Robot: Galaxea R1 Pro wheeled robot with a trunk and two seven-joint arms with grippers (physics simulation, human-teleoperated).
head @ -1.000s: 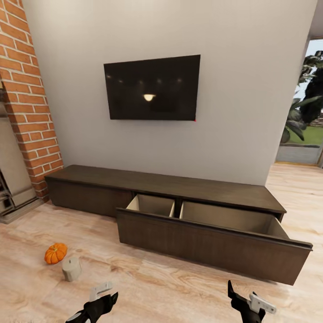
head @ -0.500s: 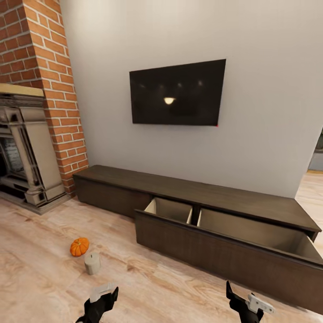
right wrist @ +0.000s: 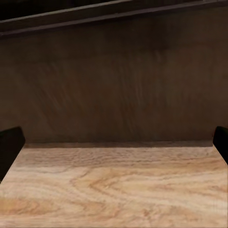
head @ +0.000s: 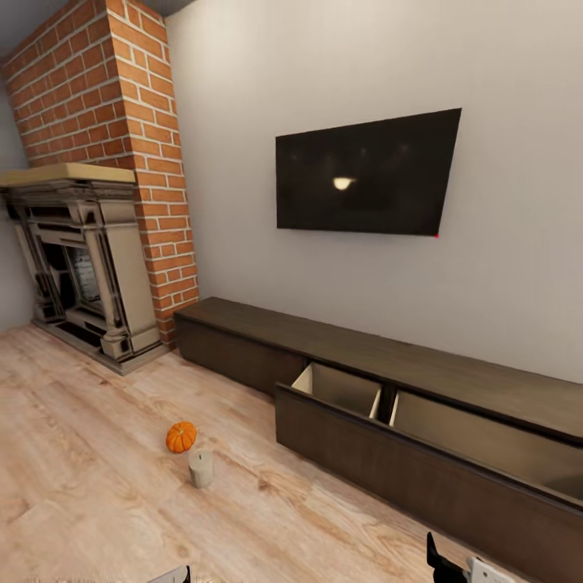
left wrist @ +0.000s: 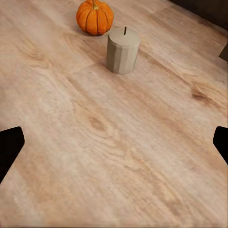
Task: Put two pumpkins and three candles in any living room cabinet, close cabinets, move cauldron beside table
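The left tool (left wrist: 114,142) was spread wide and empty above the floor (left wrist: 118,156). Just ahead of it stood a candle (left wrist: 122,50), with a pumpkin (left wrist: 95,17) just beside. The right tool (right wrist: 114,142), also spread wide and empty, faced the front of the cabinet (head: 389,453), whose drawer stood pulled out.

You see pale wood floor (head: 97,486); lower left, a pumpkin (head: 181,437) beside a candle (head: 201,468).
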